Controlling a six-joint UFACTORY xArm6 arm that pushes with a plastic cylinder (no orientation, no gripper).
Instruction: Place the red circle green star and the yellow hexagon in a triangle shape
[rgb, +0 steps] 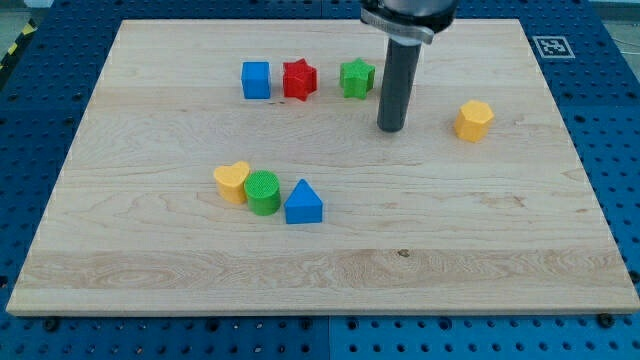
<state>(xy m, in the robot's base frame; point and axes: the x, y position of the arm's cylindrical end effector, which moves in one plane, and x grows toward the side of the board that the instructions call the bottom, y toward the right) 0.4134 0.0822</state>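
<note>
My tip (391, 129) upright on the board, between green star (357, 77) and yellow hexagon (474, 120); no jaws, just a bare rod

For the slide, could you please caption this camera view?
My tip rests between the green star and yellow hexagon, with six other blocks on the wooden board.

Rod: straight, cylindrical, dark grey, matte finish. A wider black collar with a silver ring is fitted above my tip (391, 129).
</note>
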